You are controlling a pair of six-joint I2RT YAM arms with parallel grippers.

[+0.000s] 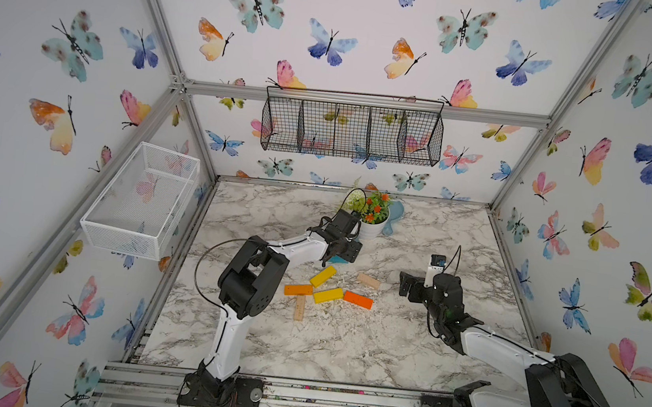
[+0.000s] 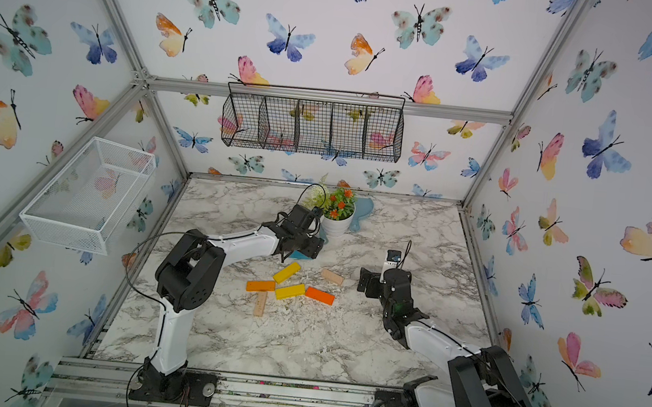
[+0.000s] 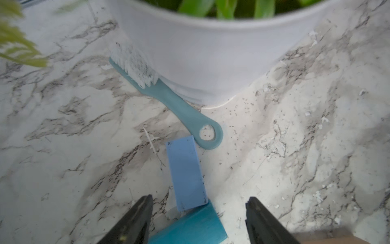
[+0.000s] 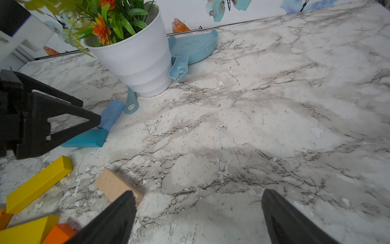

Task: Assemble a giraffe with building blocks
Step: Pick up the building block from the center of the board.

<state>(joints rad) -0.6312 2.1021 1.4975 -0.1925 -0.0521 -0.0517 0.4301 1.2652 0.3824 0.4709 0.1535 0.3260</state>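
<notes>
Desk (image 1: 342,346), marble top. The bars lie flat in two loose groups.

Group 1, mid-desk, in both top views:
- Left orange bar (image 1: 298,290), lower yellow bar (image 1: 328,295) and right orange bar (image 1: 358,300) run end to end in a rough row, touching or nearly so.
- Near wood bar (image 1: 299,307) lies crosswise on the near side of the left orange bar, with one end at it.
- Upper yellow bar (image 1: 323,276) sits tilted just behind the row.
- Far wood bar (image 1: 368,281) lies apart, on the right pincer's side.

Group 2, further back by the pot (image 1: 371,228):
- Blue bar (image 3: 185,173) and teal bar (image 3: 194,226) meet end to end at an angle.
- The blue bar's other end lies just beside the ring of the brush (image 3: 175,101) handle.
- The brush rests against the pot's foot.
- Scoop (image 4: 192,48) lies behind the pot.

Left pincer (image 3: 199,201): low over group 2, fingers apart, one on either side of the spot where blue and teal meet. A gap shows on both sides, so nothing is gripped.

Right pincer (image 4: 198,193): fingers wide apart over bare desk, holding nothing. In its wrist view one fingertip overlaps the far wood bar; I cannot tell whether they touch.
</notes>
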